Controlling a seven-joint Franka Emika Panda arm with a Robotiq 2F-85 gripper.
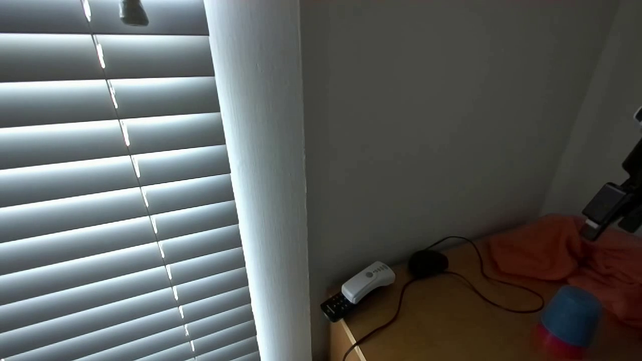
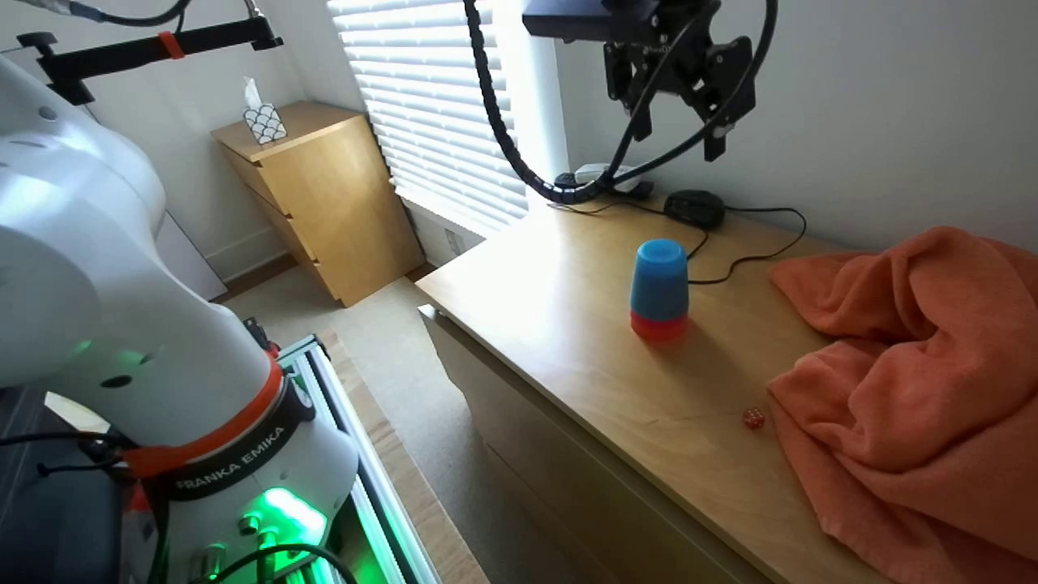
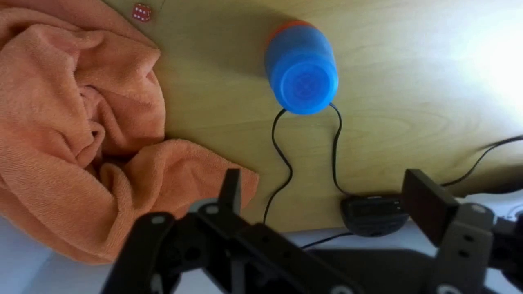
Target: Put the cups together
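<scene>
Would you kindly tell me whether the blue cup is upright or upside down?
Upside down: the blue cup shows its closed base facing up.

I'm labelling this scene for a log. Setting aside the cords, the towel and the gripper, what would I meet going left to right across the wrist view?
From the left: red die → upturned blue cup → black device → white device at the right edge, partly hidden.

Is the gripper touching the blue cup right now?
Apart. In an exterior view, the gripper hangs higher than the blue cup, a plain gap between them.
</scene>
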